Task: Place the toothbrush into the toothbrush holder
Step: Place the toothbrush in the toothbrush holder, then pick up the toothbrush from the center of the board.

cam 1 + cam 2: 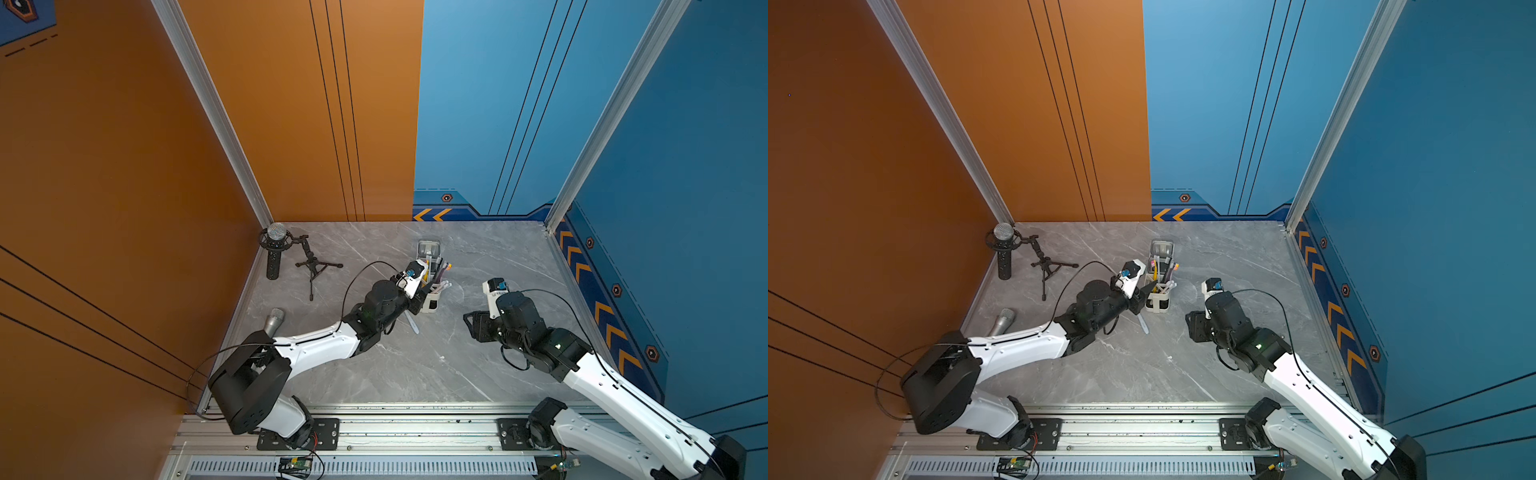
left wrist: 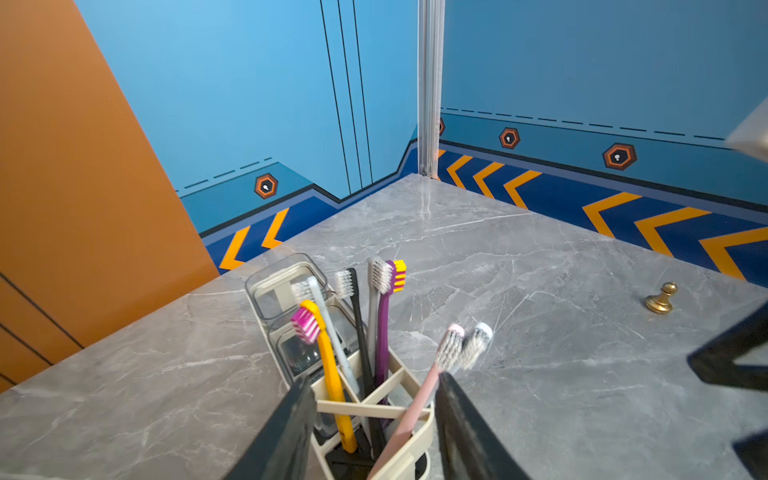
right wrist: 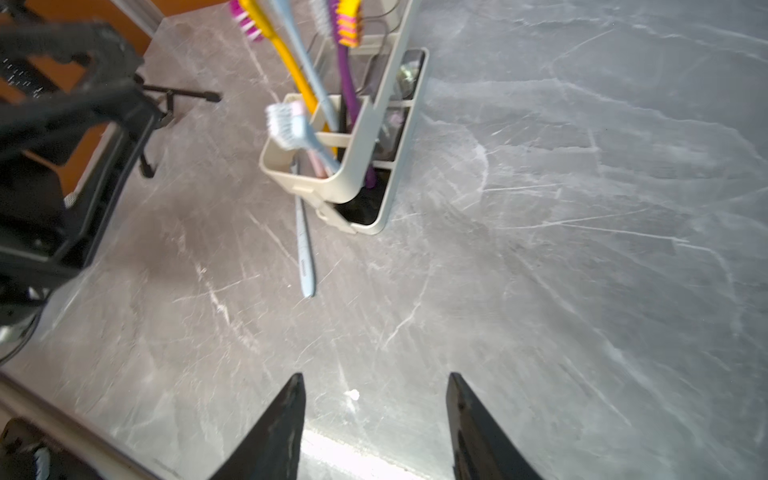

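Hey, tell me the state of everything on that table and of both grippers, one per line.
toothbrush holder: upright, brushes inside.
pink toothbrush: leaning in the holder, between the left jaws.
light blue toothbrush: lying flat outside the holder.
left gripper: open.
right gripper: open, empty.
black microphone: standing upright.
silver microphone: lying flat.
brass knob: upright.

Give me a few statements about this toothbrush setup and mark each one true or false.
1. A light blue toothbrush lies on the table next to the toothbrush holder. True.
2. The right gripper holds a toothbrush. False: it is open and empty.
3. A yellow toothbrush stands in the toothbrush holder. True.
4. The left gripper is clamped shut on the pink toothbrush. False: its jaws stand apart, with that toothbrush between them.
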